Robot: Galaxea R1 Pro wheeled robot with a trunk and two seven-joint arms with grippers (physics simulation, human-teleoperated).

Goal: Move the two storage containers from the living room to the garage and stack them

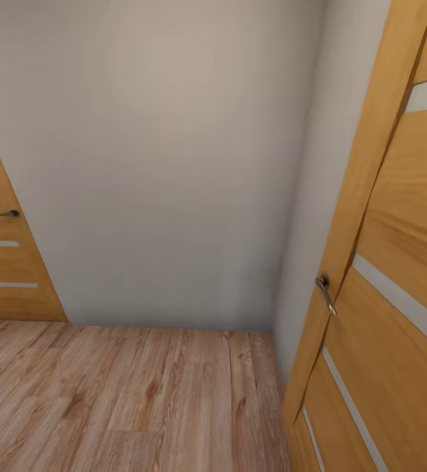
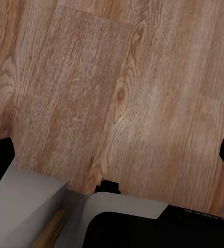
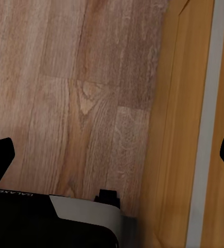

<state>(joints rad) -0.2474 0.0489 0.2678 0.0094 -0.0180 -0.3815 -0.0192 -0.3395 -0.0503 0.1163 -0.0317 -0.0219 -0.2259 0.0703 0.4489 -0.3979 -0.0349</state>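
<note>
A: What is presented to the head camera?

B: A plain grey wall (image 1: pixel 167 151) is faced, with light wood plank flooring (image 1: pixel 108 400) below it. A wooden door (image 1: pixel 397 262) with a metal lever handle (image 1: pixel 325 292) stands close on the right; a second door (image 1: pixel 3 255) is set in the wall at the left. A transit stage is judged to be in progress. The whereabouts of the two storage containers cannot be told from these views.

A: What is the state of each end effector?

B: The left end effector (image 2: pixel 114 155) is spread wide, with only plank flooring seen between its fingertips; nothing is held. The right end effector (image 3: pixel 114 155) is likewise spread wide and empty, with the door panel passing just beside it.

A: How should a container be handled once reached?

B: By the task description, light, stiff plastic is expected, probably with smooth, slippery walls. It is judged best that a long wall be pinched at the rim, or that opposite walls be clamped by both arms.
</note>
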